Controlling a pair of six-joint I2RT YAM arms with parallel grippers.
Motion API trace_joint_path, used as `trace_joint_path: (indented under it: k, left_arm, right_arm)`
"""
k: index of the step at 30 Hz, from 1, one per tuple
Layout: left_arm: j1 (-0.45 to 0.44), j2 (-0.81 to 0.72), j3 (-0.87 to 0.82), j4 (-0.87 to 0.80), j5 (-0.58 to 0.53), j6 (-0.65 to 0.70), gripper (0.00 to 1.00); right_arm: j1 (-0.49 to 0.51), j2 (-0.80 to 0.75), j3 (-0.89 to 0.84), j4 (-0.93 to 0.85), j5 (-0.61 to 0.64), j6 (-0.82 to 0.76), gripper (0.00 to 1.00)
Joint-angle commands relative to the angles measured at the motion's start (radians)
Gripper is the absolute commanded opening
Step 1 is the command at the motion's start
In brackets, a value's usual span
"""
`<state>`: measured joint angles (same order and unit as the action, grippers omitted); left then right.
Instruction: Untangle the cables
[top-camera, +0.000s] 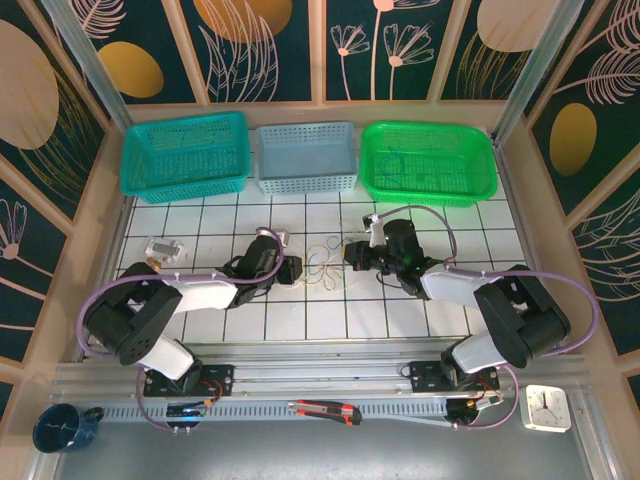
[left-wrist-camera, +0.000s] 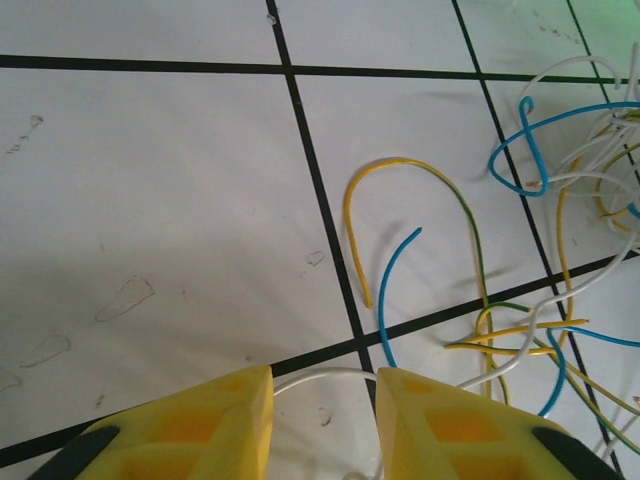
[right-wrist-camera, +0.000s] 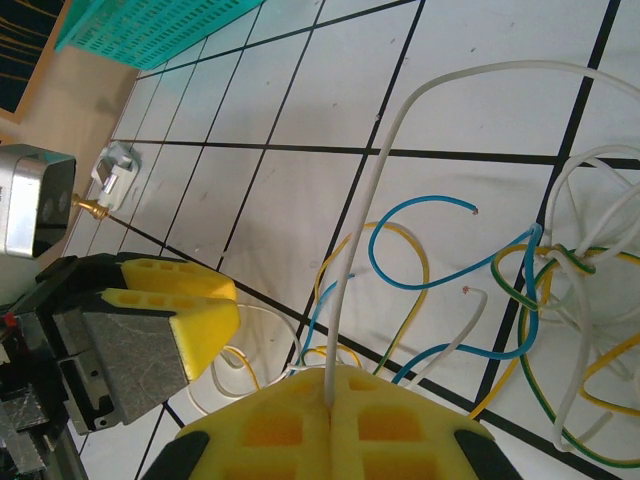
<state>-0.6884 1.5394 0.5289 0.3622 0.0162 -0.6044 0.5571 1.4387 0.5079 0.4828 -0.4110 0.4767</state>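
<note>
The cables (top-camera: 325, 265) lie as a loose tangle of thin yellow, white and blue wires on the white tiles between my two grippers. My left gripper (top-camera: 296, 270) is at the tangle's left edge. In the left wrist view its yellow jaws (left-wrist-camera: 324, 400) stand apart, and a white wire loop (left-wrist-camera: 320, 377) runs across the gap without being pinched. My right gripper (top-camera: 352, 254) is at the tangle's right edge. Its jaws (right-wrist-camera: 330, 400) are shut on a white cable (right-wrist-camera: 370, 200) that rises from them in a long arch. The left gripper (right-wrist-camera: 232, 303) shows close by in the right wrist view.
Three baskets stand along the back: teal (top-camera: 186, 152), grey-blue (top-camera: 306, 157) and green (top-camera: 428, 163). A small metal clip (top-camera: 163, 250) lies at the left of the tiles. A box cutter (top-camera: 325, 410), a clock (top-camera: 547, 407) and a blue mug (top-camera: 62, 428) sit by the arm bases.
</note>
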Motion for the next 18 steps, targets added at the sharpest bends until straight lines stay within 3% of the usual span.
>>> trace_joint_path:
  k: [1, 5, 8, 18]
  left_arm:
    - [-0.006, 0.016, -0.009, 0.023, -0.015, 0.015, 0.30]
    - [-0.005, 0.021, -0.011, 0.030, -0.025, 0.015, 0.16]
    - [-0.006, 0.012, -0.008, 0.029, -0.031, 0.016, 0.00]
    - [-0.006, -0.146, 0.051, -0.070, -0.043, 0.037, 0.00]
  right_arm:
    - [-0.005, -0.020, -0.009, 0.033, 0.016, -0.003, 0.00]
    - [-0.004, -0.018, -0.009, 0.032, 0.015, -0.004, 0.00]
    - [-0.005, -0.018, -0.009, 0.031, 0.015, -0.004, 0.00]
    - [-0.004, -0.012, -0.012, 0.029, 0.020, -0.003, 0.00]
